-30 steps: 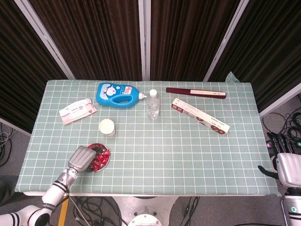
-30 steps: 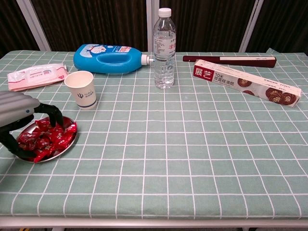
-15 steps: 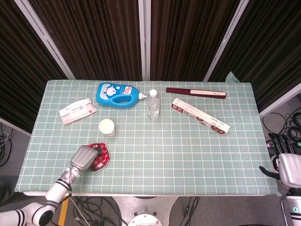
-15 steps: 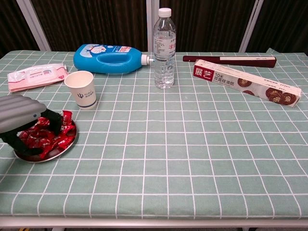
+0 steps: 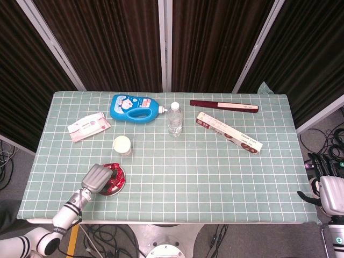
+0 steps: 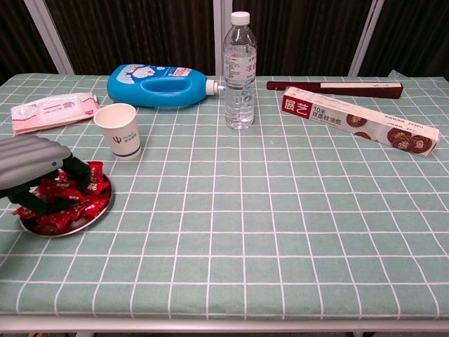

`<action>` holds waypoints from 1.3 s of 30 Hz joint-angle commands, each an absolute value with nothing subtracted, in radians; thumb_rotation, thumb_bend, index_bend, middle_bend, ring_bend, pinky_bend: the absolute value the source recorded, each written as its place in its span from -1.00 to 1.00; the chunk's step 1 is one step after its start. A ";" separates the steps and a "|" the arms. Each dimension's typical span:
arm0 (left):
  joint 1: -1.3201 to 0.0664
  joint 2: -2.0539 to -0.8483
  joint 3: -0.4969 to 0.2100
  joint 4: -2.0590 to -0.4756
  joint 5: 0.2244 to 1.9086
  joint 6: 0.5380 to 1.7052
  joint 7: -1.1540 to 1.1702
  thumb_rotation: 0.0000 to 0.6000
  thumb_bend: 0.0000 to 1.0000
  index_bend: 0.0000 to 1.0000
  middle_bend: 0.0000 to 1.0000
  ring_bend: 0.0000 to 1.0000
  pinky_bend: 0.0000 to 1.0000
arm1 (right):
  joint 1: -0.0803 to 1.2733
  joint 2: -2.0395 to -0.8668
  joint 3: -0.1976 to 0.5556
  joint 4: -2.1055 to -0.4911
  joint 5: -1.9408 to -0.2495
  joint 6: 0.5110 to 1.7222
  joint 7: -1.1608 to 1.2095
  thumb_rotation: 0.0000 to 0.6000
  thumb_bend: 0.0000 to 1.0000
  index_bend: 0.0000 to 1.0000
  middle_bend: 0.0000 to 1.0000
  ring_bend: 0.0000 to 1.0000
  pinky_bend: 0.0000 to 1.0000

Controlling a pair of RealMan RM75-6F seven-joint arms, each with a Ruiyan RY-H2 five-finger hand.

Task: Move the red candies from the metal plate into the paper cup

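A round metal plate [image 6: 99, 208] heaped with red candies [image 6: 76, 199] lies near the table's front left corner; the head view shows the plate [image 5: 119, 181] too. My left hand [image 6: 31, 163] [image 5: 95, 179] sits low over the plate. Its dark fingers [image 6: 78, 175] curl into the pile with candies between them. The white paper cup [image 6: 119, 131] [image 5: 122, 145] stands upright just behind the plate, a little to the right. My right hand [image 5: 328, 187] hangs off the table's right edge, fingers apart and holding nothing.
A pink wipes pack [image 6: 52, 110] and a blue detergent bottle [image 6: 158, 86] lie behind the cup. A water bottle [image 6: 240, 70] stands mid-table. A long white box [image 6: 358, 121] and a dark red box [image 6: 335, 88] lie at the back right.
My left hand has sunk lower onto the plate and its fingers have drawn in from a wide spread to a curl in the candies. The right hand has barely moved.
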State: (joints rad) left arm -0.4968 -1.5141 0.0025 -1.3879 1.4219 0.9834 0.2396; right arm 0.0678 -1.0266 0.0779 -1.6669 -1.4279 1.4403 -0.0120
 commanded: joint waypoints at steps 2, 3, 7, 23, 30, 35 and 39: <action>-0.508 -1.477 -0.012 -1.422 1.431 0.987 0.169 1.00 0.03 0.37 0.47 0.89 1.00 | 0.069 -1.025 0.079 -1.669 -1.430 1.441 -0.009 1.00 -0.96 -1.00 -0.83 -1.00 -0.55; -0.512 -1.469 -0.019 -1.426 1.434 0.994 0.159 1.00 0.03 0.37 0.47 0.89 1.00 | 0.069 -1.025 0.078 -1.669 -1.432 1.440 -0.009 1.00 -0.96 -1.00 -0.83 -1.00 -0.55; -0.539 -1.438 -0.075 -1.440 1.422 1.007 0.125 1.00 0.03 0.37 0.46 0.89 1.00 | 0.072 -1.024 0.078 -1.670 -1.433 1.436 -0.011 1.00 -0.96 -1.00 -0.83 -1.00 -0.54; -0.752 -1.531 -0.225 -1.239 1.254 0.822 0.153 1.00 0.02 0.26 0.36 0.89 1.00 | 0.065 -1.023 0.080 -1.664 -1.414 1.437 -0.005 1.00 -0.95 -1.00 -0.82 -1.00 -0.53; -0.773 -1.562 -0.210 -1.209 1.203 0.796 0.198 1.00 0.02 0.20 0.28 0.88 1.00 | 0.067 -1.027 0.082 -1.654 -1.405 1.429 -0.004 1.00 -0.95 -1.00 -0.82 -1.00 -0.52; -0.778 -1.557 -0.201 -1.220 1.182 0.793 0.220 1.00 0.02 0.11 0.17 0.87 1.00 | 0.068 -1.029 0.083 -1.650 -1.402 1.425 -0.001 1.00 -0.95 -1.00 -0.82 -1.00 -0.52; -0.778 -1.550 -0.196 -1.244 1.176 0.809 0.233 1.00 0.02 0.00 0.10 0.86 1.00 | 0.069 -1.030 0.085 -1.648 -1.396 1.423 -0.002 1.00 -0.95 -1.00 -0.81 -1.00 -0.51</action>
State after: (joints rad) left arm -0.7781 -1.5525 -0.1981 -1.2386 1.1778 0.8045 0.2297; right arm 0.0684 -1.0302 0.0844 -1.6480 -1.3964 1.4227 -0.0016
